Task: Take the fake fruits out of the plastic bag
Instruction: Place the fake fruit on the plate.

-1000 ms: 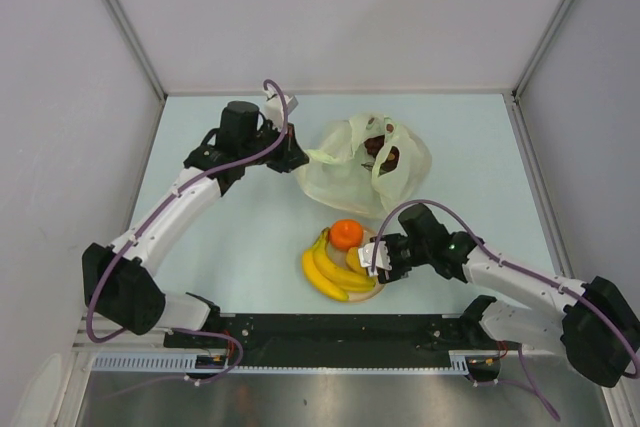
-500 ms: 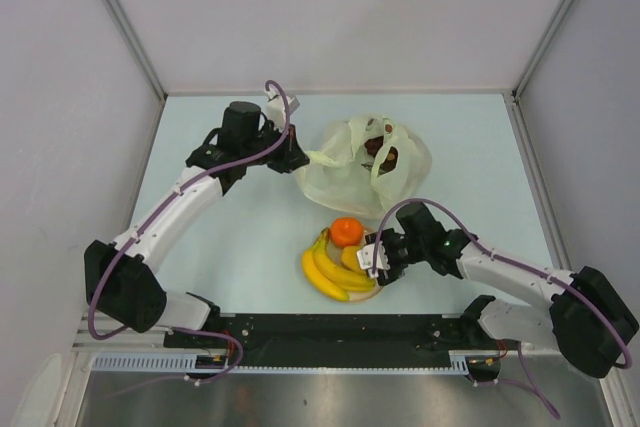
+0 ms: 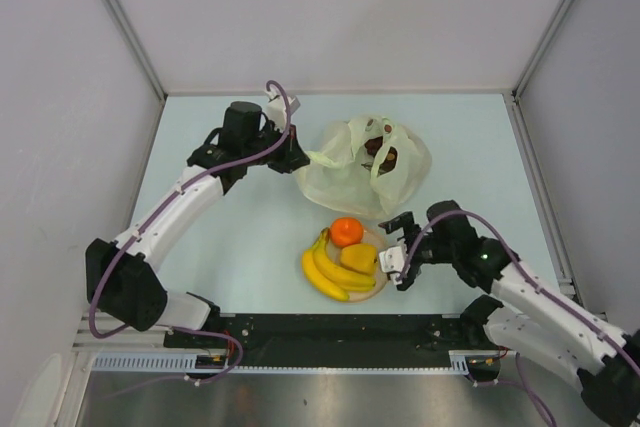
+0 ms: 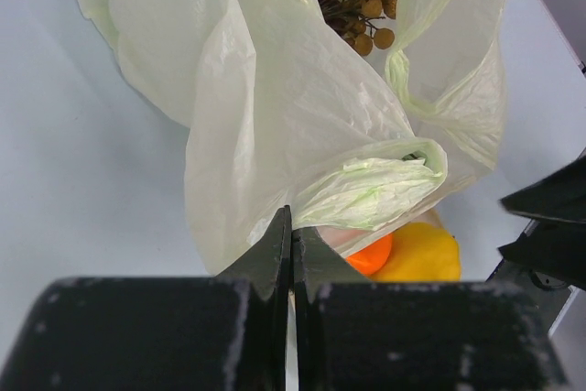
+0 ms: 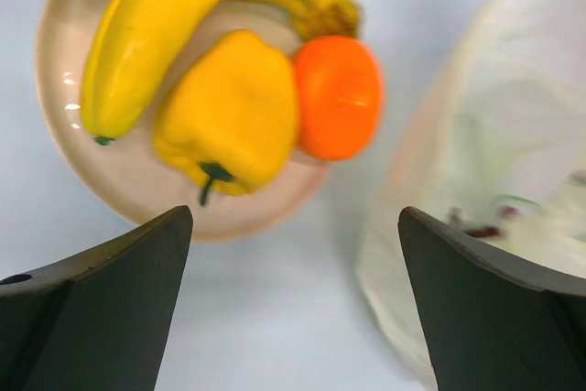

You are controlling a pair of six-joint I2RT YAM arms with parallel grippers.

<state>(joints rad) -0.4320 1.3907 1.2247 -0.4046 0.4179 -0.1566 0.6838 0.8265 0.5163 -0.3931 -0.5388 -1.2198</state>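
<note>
The pale yellow-green plastic bag lies at mid-table, its mouth gaping. My left gripper is shut on a stretched fold of the plastic bag at its left side, fingertips pressed together. A dark grape bunch shows inside the bag's mouth. The banana bunch, orange and yellow pepper rest on the cream plate. My right gripper hangs open just right of the plate. In the right wrist view the pepper and orange lie beyond the open right gripper.
Grey walls close in the table on three sides. The black rail with the arm bases runs along the near edge, just below the plate. Pale blue tabletop shows between the left arm and the plate.
My right gripper has opened wide, let go of the yellow pepper onto the plate, and drawn back to the right. The left gripper and bag have not moved.
</note>
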